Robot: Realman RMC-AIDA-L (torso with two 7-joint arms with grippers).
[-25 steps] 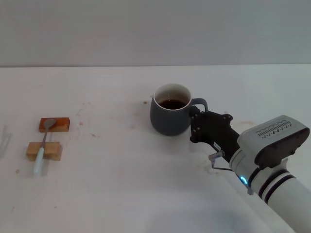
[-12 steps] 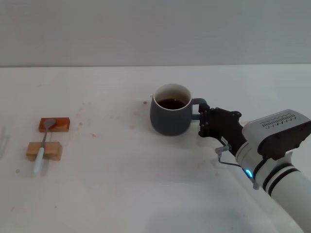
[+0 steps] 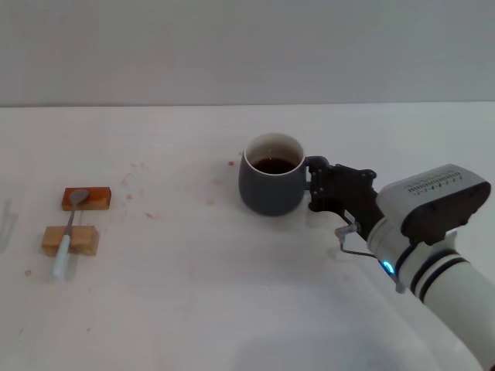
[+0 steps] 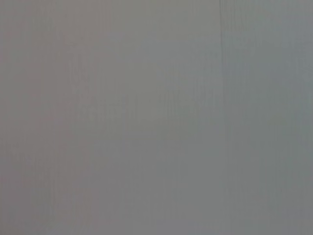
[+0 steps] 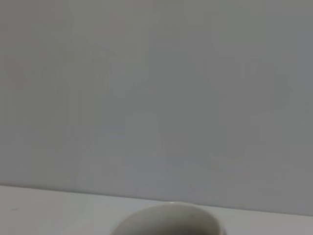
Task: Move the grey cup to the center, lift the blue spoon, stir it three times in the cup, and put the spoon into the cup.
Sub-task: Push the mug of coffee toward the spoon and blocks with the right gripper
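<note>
We look down from the head camera on a white table (image 3: 193, 294) with a pale grey wall behind it. Near the middle, a little toward our right side, stands the grey cup (image 3: 270, 184), a rounded slate-grey mug, upright, with a white inner wall and dark brown liquid inside. Its loop handle points toward our right arm.

Our right gripper (image 3: 315, 185) is at that handle. The black fingers sit right against the cup's side where the handle is, covering most of it, but we cannot tell whether they are clenched on it or only resting beside it. The white forearm reaches in from the lower right corner, with a small blue light showing on it.

Far on our left side, well apart from the cup, lies the blue spoon (image 3: 66, 237). Its grey metal bowl rests on a reddish-orange wooden block (image 3: 87, 199), its pale blue handle crosses a tan wooden block (image 3: 70, 240) nearer to us, and the handle's end points toward us past that block.

Our left arm does not appear in the head view, and the left wrist camera shows only flat grey. In the right wrist view we see the cup's pale rim (image 5: 168, 219) low against the grey wall.
</note>
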